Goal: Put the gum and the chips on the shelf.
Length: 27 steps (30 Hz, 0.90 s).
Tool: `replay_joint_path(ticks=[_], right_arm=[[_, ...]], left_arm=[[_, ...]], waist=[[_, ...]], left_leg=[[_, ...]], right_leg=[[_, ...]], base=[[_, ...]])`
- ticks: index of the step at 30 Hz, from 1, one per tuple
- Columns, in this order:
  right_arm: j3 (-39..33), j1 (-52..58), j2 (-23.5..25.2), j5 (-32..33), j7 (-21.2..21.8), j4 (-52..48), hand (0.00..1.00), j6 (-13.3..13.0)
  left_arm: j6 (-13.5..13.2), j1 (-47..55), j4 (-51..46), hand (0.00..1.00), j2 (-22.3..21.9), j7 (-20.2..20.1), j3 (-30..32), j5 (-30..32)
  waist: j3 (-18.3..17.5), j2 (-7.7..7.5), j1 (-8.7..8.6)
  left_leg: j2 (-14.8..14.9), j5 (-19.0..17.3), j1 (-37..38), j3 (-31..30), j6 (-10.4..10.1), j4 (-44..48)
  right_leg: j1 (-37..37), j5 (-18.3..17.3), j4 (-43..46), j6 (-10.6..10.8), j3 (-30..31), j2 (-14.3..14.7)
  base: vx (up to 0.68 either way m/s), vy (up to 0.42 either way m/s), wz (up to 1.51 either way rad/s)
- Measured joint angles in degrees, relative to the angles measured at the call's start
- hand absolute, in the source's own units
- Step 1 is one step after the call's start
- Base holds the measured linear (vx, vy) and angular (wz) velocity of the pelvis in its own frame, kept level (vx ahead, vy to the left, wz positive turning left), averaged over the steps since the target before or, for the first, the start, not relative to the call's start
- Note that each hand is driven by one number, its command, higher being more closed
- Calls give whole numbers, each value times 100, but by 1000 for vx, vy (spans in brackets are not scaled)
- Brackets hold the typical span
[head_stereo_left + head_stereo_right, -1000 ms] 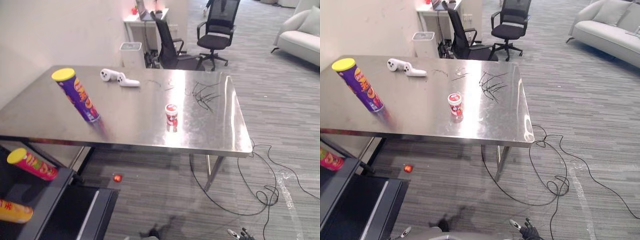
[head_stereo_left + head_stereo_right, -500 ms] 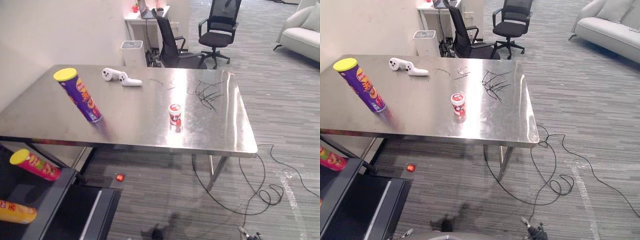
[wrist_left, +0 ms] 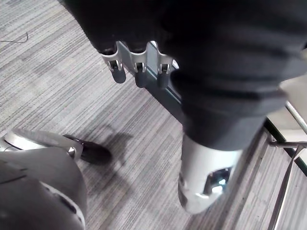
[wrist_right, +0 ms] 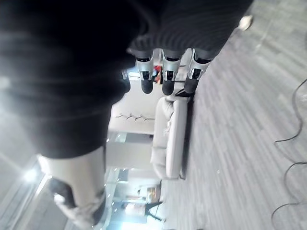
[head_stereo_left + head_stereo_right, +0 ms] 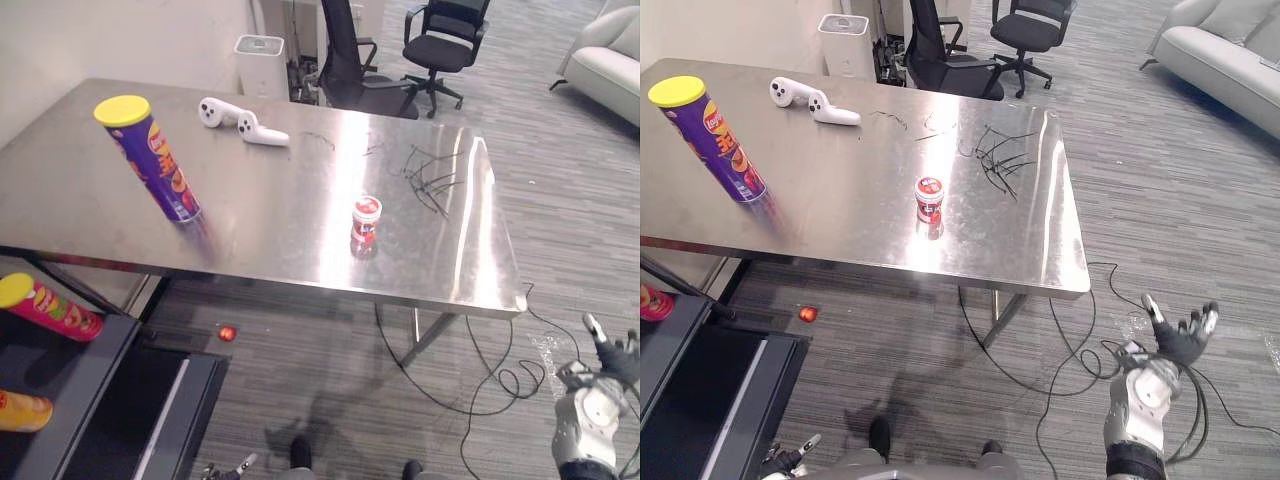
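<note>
The right hand [image 5: 1180, 342] hangs low over the floor, fingers spread, holding nothing. The left hand [image 3: 137, 71] is barely in sight, relaxed and empty too. Well apart from both, the gum [image 5: 929, 197] stands mid-table [image 5: 840, 235] and the chips [image 5: 710, 140] stand at its left end. The shelf [image 5: 85, 395] is partly cut off.

Purple chips can [image 5: 150, 160], red gum tub [image 5: 366, 218] — upright on table [image 5: 280, 205]

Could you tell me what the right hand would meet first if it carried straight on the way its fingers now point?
Probably nothing close: the right hand, open, sits right of the table and points out over carpet. Its wrist view shows the pale sofa ahead, far off; depth is unclear.
</note>
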Motion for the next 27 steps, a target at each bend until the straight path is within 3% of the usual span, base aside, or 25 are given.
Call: replay_joint_path(ticks=[4, 8, 17, 27], right_arm=[[368, -135, -64, -416, 187, -903, 0, 96], [760, -219, -433, -725, 931, -1687, 0, 188], [1575, -859, -895, -706, 2245, -1689, 0, 536], [2292, -1712, -1112, -605, 2460, -724, 0, 771]], left_arm=[[1, 133, -155, 0, -23, 13, 20, 105], [-8, 167, -162, 0, -23, 11, 77, 262], [-20, 171, -79, 0, -25, 9, 78, 261], [-14, 201, -87, 0, -22, 6, 70, 261]], waist=[[16, 41, 9], [18, 46, 13], [19, 38, 33], [38, 33, 156]], left_leg=[[-50, 57, -32, -4, 74, 36], [-138, 100, -54, -30, 125, 38], [-296, 270, -142, -529, 105, 32], [-311, 387, -334, -1075, 96, 24]], right_leg=[[20, -8, -172, 4, -57, -27], [16, -156, -182, 44, -133, -109], [132, -644, -153, 127, -558, -233], [173, -673, -158, 139, -899, -176]], base=[[32, -8, -1], [0, 0, 0], [-37, -29, 17], [-28, -17, 19]])
